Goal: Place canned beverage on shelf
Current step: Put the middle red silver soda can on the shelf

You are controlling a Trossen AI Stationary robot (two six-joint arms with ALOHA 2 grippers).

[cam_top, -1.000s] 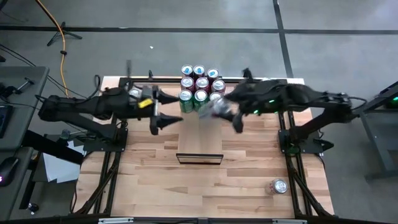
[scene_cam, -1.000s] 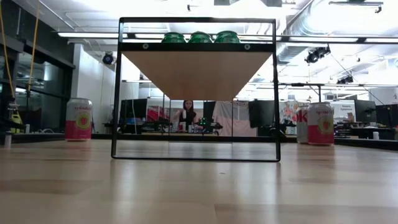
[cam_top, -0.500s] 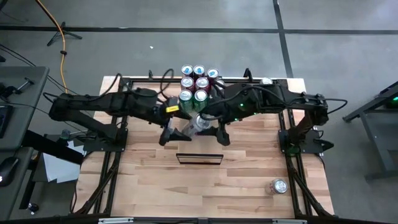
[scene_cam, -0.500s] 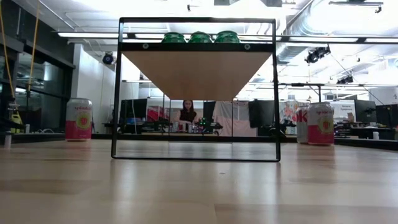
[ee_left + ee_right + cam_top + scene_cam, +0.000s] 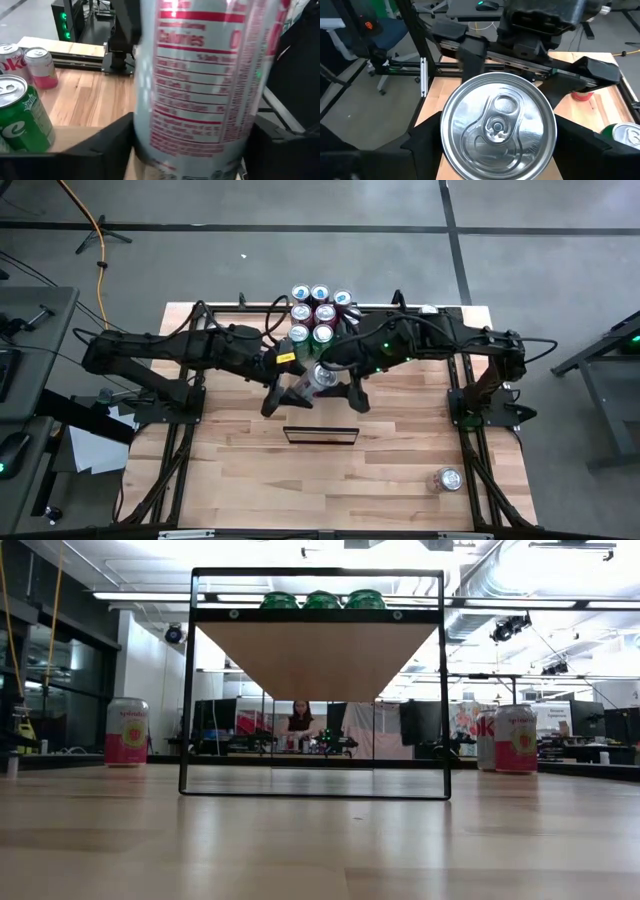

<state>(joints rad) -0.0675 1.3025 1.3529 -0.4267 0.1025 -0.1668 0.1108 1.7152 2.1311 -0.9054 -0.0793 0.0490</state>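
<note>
Two grippers close together over the middle of the long pale wooden shelf (image 5: 322,415), one from each side. Between them, steeply tilted over the panel: a silver aluminium can with red print (image 5: 318,376). Right gripper (image 5: 345,388) clamped on the can's sides, with the round lid and pull tab facing its wrist camera. Left gripper (image 5: 288,394) set around the same can, one dark finger either side of the printed wall; cannot tell whether pressing on it or merely flanking it.

Behind the pair, at the shelf's far end: a tight cluster of green and red cans (image 5: 320,315) standing upright. Seen from table height as three green cans (image 5: 322,600) along the shelf's top edge, above the thin dark frame.

On the plank-patterned wooden tabletop (image 5: 240,460), well apart from the shelf: a lone silver-topped can (image 5: 449,478) near the front right corner. At table level, a pink can (image 5: 126,731) to one side of the frame and another pink can (image 5: 515,738) to the other. Far behind, a person (image 5: 300,720) in the room.
</note>
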